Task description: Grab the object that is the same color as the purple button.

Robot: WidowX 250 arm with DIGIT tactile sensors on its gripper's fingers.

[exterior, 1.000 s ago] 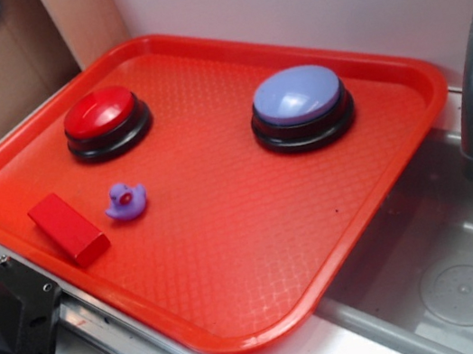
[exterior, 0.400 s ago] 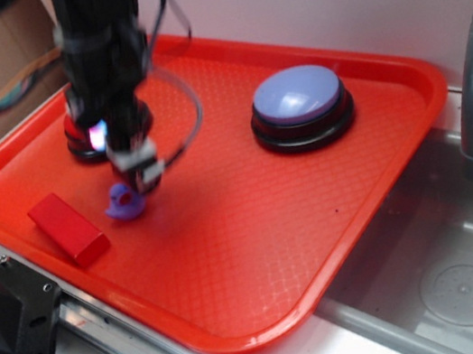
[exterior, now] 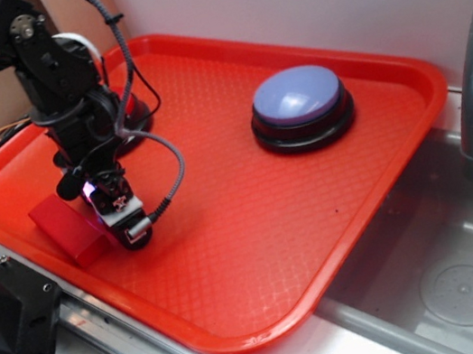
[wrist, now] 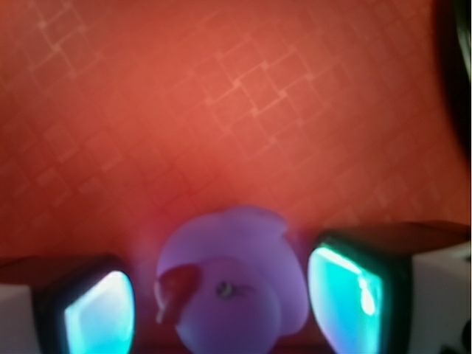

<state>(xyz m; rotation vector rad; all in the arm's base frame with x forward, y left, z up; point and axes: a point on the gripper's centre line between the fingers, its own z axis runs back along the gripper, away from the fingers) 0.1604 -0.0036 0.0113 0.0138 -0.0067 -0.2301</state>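
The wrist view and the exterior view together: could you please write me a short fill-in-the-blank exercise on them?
1. In the wrist view the purple duck sits ____ the gripper fingers.
2. The purple button has a ____ base.
3. The red block lies on the ____.

Answers: between; black; tray

Your black arm [exterior: 67, 97] trails looped grey cables [exterior: 166, 166] and a white collar; the gripper [exterior: 120, 218] has glowing teal-lit pads [wrist: 99, 313] on white-cased fingers.
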